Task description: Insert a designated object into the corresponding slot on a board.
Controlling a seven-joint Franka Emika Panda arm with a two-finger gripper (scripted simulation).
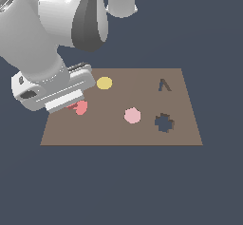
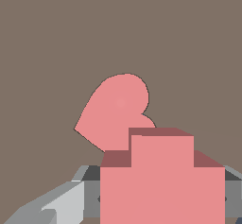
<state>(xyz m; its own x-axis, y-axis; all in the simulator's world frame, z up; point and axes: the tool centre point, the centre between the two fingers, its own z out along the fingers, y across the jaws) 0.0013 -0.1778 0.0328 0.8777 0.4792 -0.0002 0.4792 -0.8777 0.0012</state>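
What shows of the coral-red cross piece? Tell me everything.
The coral-red cross is a flat, matte, plastic-looking plus with stepped shoulders and darker upper faces. The wrist view shows only one arm and the two side arms. It sits between the tool's grey fingers, apparently clamped, in front of the heart over the board.

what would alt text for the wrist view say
A coral-red cross fills the foreground, sitting between the grey fingers of the end effector. Behind it a coral-red heart lies flat on the brown board, which fills the rest of the picture.
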